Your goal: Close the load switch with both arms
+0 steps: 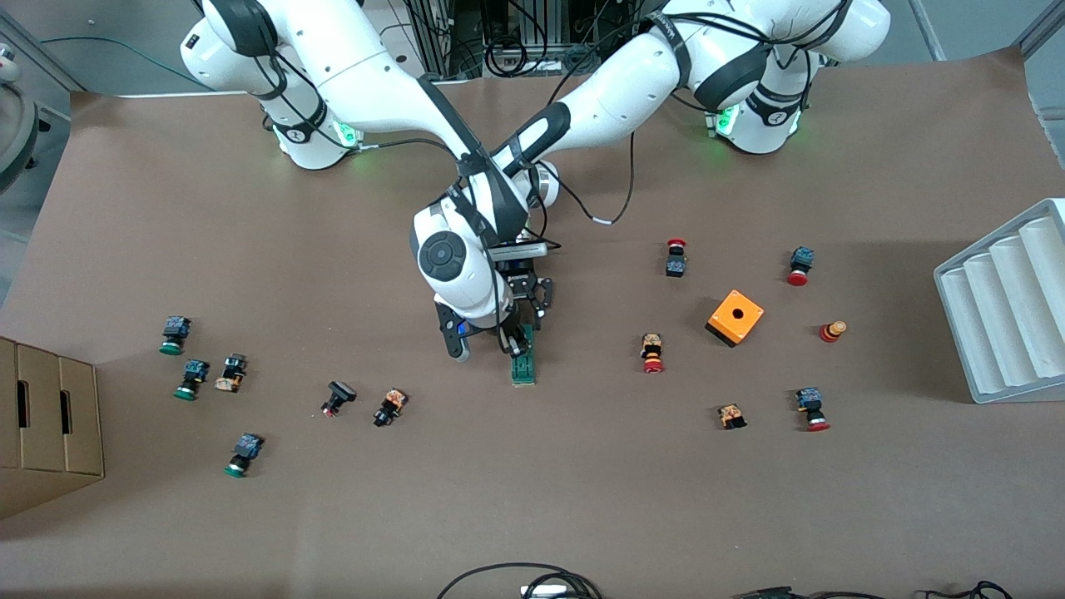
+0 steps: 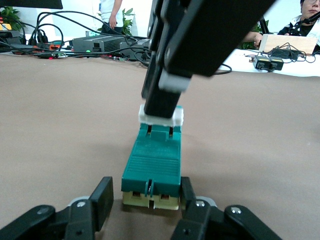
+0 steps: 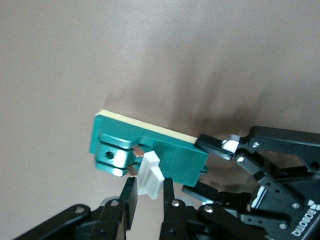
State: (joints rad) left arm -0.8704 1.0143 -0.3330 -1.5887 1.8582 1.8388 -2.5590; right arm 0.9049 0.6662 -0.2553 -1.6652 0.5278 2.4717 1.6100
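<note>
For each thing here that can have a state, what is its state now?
load switch: lying flat on the table, held at one end.
white handle: not yet pinched by the right gripper.
left gripper: shut on the load switch body.
right gripper: part open at the white handle.
orange box: resting on the table, round hole up, untouched.

We see a brown paper sheet (image 1: 250,516) covering the table — a cardboard box (image 1: 46,420) at one end, a grey ribbed tray (image 1: 1011,304) at the other. Cables (image 1: 516,50) hang above.
</note>
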